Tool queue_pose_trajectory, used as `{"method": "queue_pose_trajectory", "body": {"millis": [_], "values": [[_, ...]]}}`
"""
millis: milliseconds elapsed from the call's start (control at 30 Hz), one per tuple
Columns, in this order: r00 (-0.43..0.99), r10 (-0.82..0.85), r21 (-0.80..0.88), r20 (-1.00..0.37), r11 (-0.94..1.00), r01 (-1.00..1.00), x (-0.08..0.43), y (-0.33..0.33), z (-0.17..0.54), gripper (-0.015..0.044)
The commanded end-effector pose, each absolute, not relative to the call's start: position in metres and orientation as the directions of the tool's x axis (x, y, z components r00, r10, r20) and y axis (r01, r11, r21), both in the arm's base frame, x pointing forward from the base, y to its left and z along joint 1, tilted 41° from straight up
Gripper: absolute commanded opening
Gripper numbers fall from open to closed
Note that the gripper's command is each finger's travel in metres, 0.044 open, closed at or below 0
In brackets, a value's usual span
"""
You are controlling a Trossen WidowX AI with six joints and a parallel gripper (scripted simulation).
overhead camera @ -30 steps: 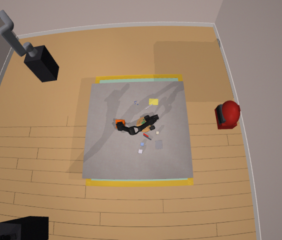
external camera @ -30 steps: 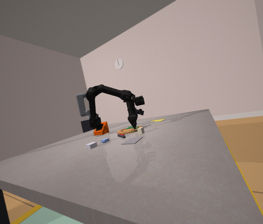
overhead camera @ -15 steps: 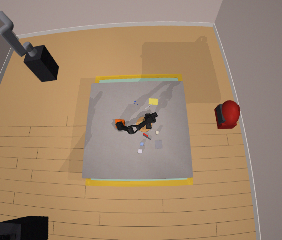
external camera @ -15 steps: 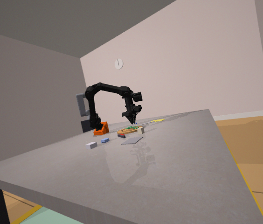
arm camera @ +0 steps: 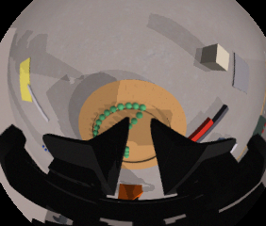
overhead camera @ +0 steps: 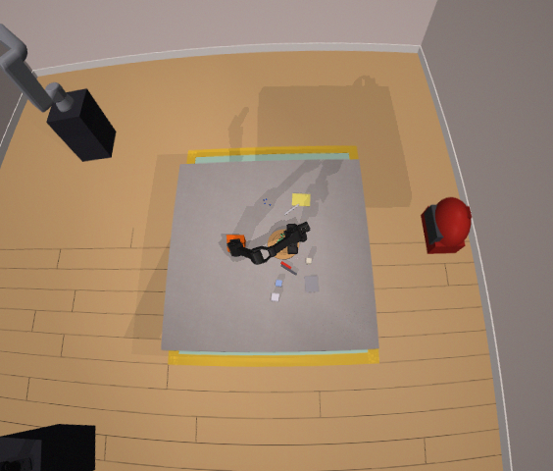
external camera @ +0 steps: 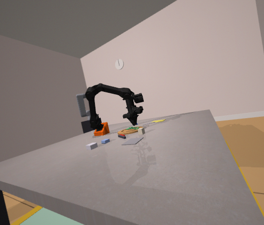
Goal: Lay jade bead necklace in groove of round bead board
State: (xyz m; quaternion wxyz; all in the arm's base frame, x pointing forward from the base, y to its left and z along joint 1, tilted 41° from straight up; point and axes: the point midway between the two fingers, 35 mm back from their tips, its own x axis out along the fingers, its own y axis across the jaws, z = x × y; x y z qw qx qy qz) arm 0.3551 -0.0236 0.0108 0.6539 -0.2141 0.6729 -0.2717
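The round wooden bead board [overhead camera: 284,256] [external camera: 121,132] [arm camera: 133,89] lies on the table below the gripper. The jade bead necklace [external camera: 132,128] [arm camera: 121,106] lies on it. In the wrist view its beads arc along the left and upper left of the groove, then fold back inward between the fingertips. Several beads show lower down, beside the left finger; the rest there is hidden. The right part of the groove shows no beads. My gripper [external camera: 134,124] [arm camera: 140,121] is partly open, with nothing held between its fingers, and hangs above the board.
A red and black marker-like object [overhead camera: 285,265] [external camera: 121,136] [arm camera: 203,129] and a cream block [overhead camera: 309,260] [external camera: 141,131] [arm camera: 213,57] lie near the board. A grey square [overhead camera: 311,284] [external camera: 132,141], blue block [overhead camera: 278,283] [external camera: 105,140], white block [overhead camera: 275,296] [external camera: 91,146] and yellow sheet [overhead camera: 301,199] [arm camera: 25,80] lie farther out.
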Motion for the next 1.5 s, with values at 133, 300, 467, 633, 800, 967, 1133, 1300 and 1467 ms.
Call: {"method": "queue_pose_trajectory", "body": {"millis": [133,300,467,633,800,967,1133,1300,1467], "values": [[-0.060,-0.647,-0.650,-0.760,0.758,0.057,0.352,-0.032,0.001,0.0120],[-0.062,-0.648,-0.650,-0.759,0.758,0.055,0.350,-0.037,-0.005,0.0120],[-0.064,-0.648,-0.651,-0.759,0.757,0.053,0.349,-0.042,-0.011,0.0120],[-0.063,-0.645,-0.648,-0.762,0.759,0.064,0.351,-0.041,-0.009,0.0067],[-0.063,-0.645,-0.648,-0.762,0.759,0.064,0.351,-0.041,-0.009,0.0000],[-0.063,-0.645,-0.648,-0.762,0.759,0.064,0.351,-0.041,-0.009,0.0000],[-0.063,-0.645,-0.648,-0.762,0.759,0.064,0.351,-0.041,-0.009,0.0000],[-0.063,-0.645,-0.648,-0.762,0.759,0.064,0.351,-0.041,-0.009,0.0000],[-0.063,-0.645,-0.648,-0.762,0.759,0.064,0.351,-0.041,-0.009,0.0000]]}}
